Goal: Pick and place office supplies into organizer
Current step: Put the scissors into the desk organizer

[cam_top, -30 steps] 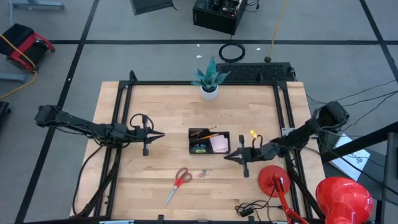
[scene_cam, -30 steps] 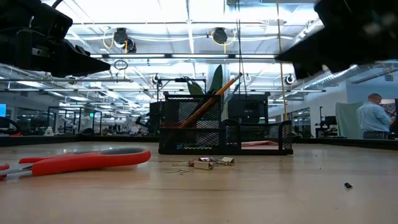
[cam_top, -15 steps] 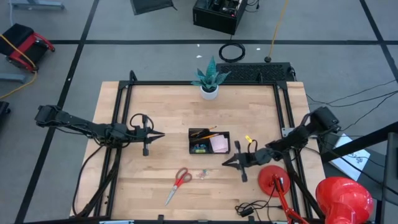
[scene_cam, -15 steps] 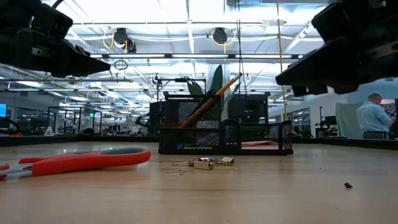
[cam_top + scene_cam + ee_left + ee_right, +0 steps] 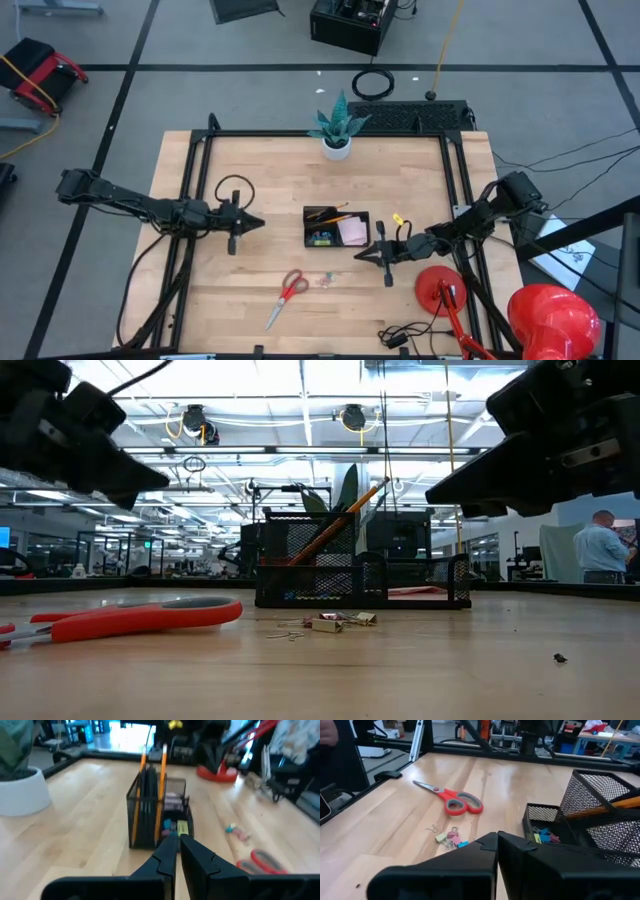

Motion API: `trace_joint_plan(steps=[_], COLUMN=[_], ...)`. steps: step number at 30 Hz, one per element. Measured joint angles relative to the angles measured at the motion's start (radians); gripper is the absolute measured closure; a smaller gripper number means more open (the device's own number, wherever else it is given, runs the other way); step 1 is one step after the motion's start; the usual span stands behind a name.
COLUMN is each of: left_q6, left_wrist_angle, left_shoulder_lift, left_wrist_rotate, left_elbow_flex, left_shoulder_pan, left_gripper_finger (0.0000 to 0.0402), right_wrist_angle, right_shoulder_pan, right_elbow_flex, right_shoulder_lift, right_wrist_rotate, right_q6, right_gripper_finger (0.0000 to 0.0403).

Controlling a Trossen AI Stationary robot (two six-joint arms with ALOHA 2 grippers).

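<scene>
Right gripper [image 5: 360, 251] slid in closer to the organizer [image 5: 336, 228] since a second ago, fingers together, holding nothing. Left gripper [image 5: 262, 222] waits left of it, nearly shut, empty. Scissors [image 5: 288, 293] and clips [image 5: 326, 279] lie on the near table. Only the right wrist view shows clips are coloured. Potted plant [image 5: 336, 128] sits far.

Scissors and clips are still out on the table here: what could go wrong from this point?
The clips are tiny and loosely scattered, so a pinch may scatter them or lift only one. The scissors lie flat on the table, giving little edge for a grip. The right hand, shut, hovers close to the organizer and could nudge it when it moves.
</scene>
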Motion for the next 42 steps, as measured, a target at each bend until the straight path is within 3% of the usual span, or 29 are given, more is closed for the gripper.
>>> trace_joint_plan(steps=[4, 10, 14, 18, 22, 25, 28, 31, 35, 39, 42], left_q6=[0.020, -0.052, -0.200, -0.261, -0.375, -0.580, -0.751, -0.786, -0.820, -0.989, -1.018], left_wrist_angle=[0.108, 0.096, 0.061, 0.054, -0.155, -0.421, -0.633, -0.746, -0.899, -1.133, -1.218], left_shoulder_lift=[0.000, 0.055, 0.203, 0.431, 0.616, 0.722, 0.824, 0.937, 1.070, 1.180, 1.238], left_wrist_rotate=[-0.004, -0.137, -0.302, -0.441, -0.526, -0.558, -0.519, -0.427, -0.276, -0.063, 0.021], left_elbow_flex=[0.000, 0.039, 0.112, 0.263, 0.477, 0.646, 0.795, 0.912, 1.053, 1.153, 1.193], left_shoulder_pan=[-0.049, -0.236, -0.390, -0.524, -0.599, -0.619, -0.609, -0.583, -0.532, -0.461, -0.420], left_gripper_finger=[0.0371, 0.0371, 0.0371, 0.0371, 0.0371, 0.0371, 0.0370, 0.0370, 0.0370, 0.0369, 0.0352], right_wrist_angle=[-0.003, -0.006, -0.004, 0.008, 0.068, 0.129, 0.186, 0.214, 0.233, 0.240, 0.242], right_shoulder_pan=[0.000, -0.008, -0.007, -0.013, -0.021, -0.021, -0.021, -0.020, -0.019, -0.019, -0.019], right_elbow_flex=[0.000, -0.016, -0.060, -0.128, -0.192, -0.237, -0.271, -0.293, -0.297, -0.297, -0.297], right_shoulder_lift=[-0.009, -0.061, -0.100, -0.137, -0.174, -0.195, -0.213, -0.231, -0.247, -0.249, -0.250], right_wrist_rotate=[-0.002, -0.073, -0.077, -0.077, -0.076, -0.076, -0.076, -0.075, -0.074, -0.075, -0.074], right_q6=[-0.038, -0.066, -0.068, -0.070, -0.066, -0.069, -0.072, -0.053, -0.023, 0.006, 0.032], right_gripper_finger=[0.0403, 0.0403, 0.0403, 0.0403, 0.0403, 0.0403, 0.0403, 0.0403, 0.0403, 0.0403, 0.0403])
